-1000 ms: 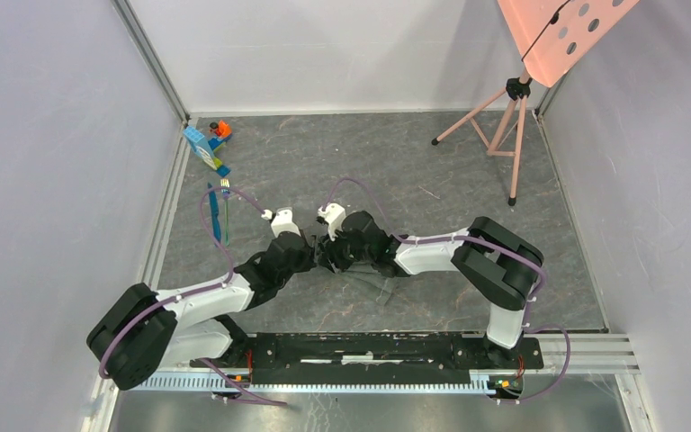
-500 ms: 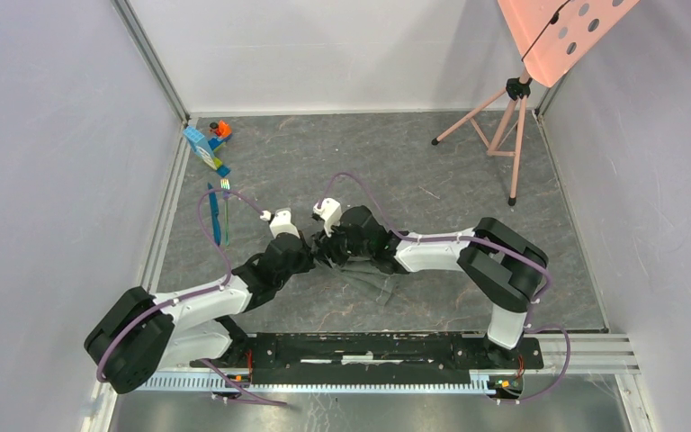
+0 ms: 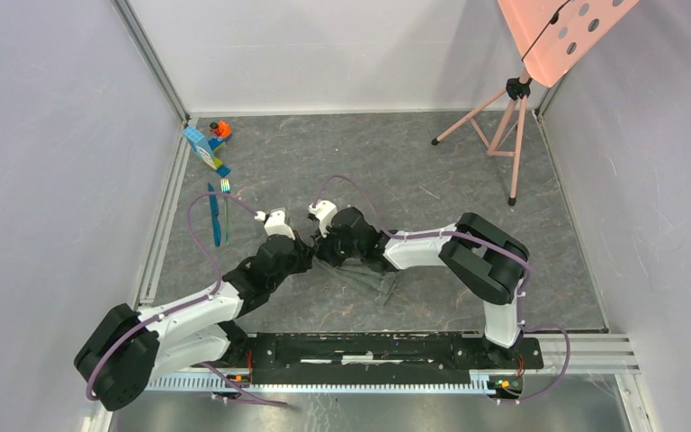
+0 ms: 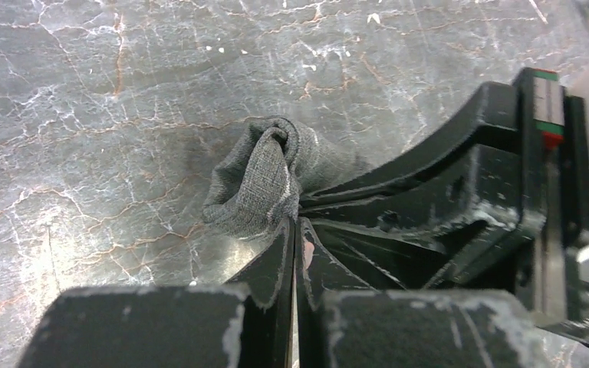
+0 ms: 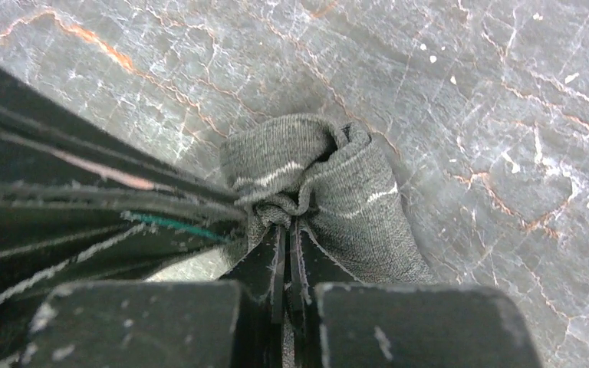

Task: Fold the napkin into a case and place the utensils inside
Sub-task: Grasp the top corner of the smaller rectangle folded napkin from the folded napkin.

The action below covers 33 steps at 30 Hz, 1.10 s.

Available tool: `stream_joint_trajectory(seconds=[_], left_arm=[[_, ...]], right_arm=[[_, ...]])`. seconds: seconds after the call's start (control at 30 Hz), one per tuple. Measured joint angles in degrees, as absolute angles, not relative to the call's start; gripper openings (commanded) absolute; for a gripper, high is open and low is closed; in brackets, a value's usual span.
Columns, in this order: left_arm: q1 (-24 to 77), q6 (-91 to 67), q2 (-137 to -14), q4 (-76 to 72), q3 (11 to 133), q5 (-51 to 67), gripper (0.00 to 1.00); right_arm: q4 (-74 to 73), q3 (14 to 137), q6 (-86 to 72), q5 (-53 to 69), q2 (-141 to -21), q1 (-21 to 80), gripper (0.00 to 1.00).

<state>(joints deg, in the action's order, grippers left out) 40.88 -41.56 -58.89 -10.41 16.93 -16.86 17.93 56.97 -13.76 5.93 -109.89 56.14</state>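
The dark grey napkin (image 3: 371, 274) lies bunched in the middle of the floor, mostly hidden under both arms. My left gripper (image 4: 294, 222) is shut on a puckered fold of the napkin (image 4: 257, 184). My right gripper (image 5: 285, 226) is shut on another gathered fold (image 5: 337, 192), its pale stitched line showing. In the top view the two grippers (image 3: 310, 249) meet tip to tip. The blue knife (image 3: 213, 216) and the thin fork (image 3: 226, 205) with a shiny head lie side by side at the far left, apart from both grippers.
Blue and orange toy blocks (image 3: 209, 144) sit in the back left corner. A pink tripod (image 3: 497, 130) stands at the back right under an orange perforated board (image 3: 562, 31). Grey walls enclose the marbled floor; a black rail (image 3: 387, 346) runs along the near edge.
Both grippers, holding the napkin, have stayed almost in place. The trailing cloth has stayed where it was.
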Motion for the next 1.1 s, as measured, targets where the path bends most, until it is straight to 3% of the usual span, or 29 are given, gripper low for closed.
stream_joint_trajectory(seconds=[0.1, 0.3, 0.57, 0.7, 0.93, 1.1], left_arm=[[40.9, -41.6, -57.2, -9.6, 16.9, -16.5, 0.02], [40.0, -41.6, -59.3, -9.0, 16.8, -17.7, 0.02], [39.8, -41.6, -59.2, -9.6, 16.1, -16.8, 0.02], [39.4, -41.6, -59.1, -9.6, 16.1, -16.4, 0.02], [39.3, -41.6, -59.1, -9.6, 16.1, -16.1, 0.02], [39.3, -41.6, -59.1, -9.5, 16.1, -15.8, 0.02]], right_arm=[[15.9, 59.6, -14.1, 5.5, -110.9, 56.4, 0.09], [11.8, 66.3, -14.0, 6.9, -115.0, 55.9, 0.39], [11.9, 58.1, -14.8, 14.8, -107.6, 52.1, 0.49], [11.4, 56.7, -14.8, 16.9, -105.2, 51.3, 0.47], [12.8, 56.6, -15.4, 18.2, -104.1, 49.9, 0.22], [15.3, 59.2, -18.1, 20.1, -108.0, 49.4, 0.16]])
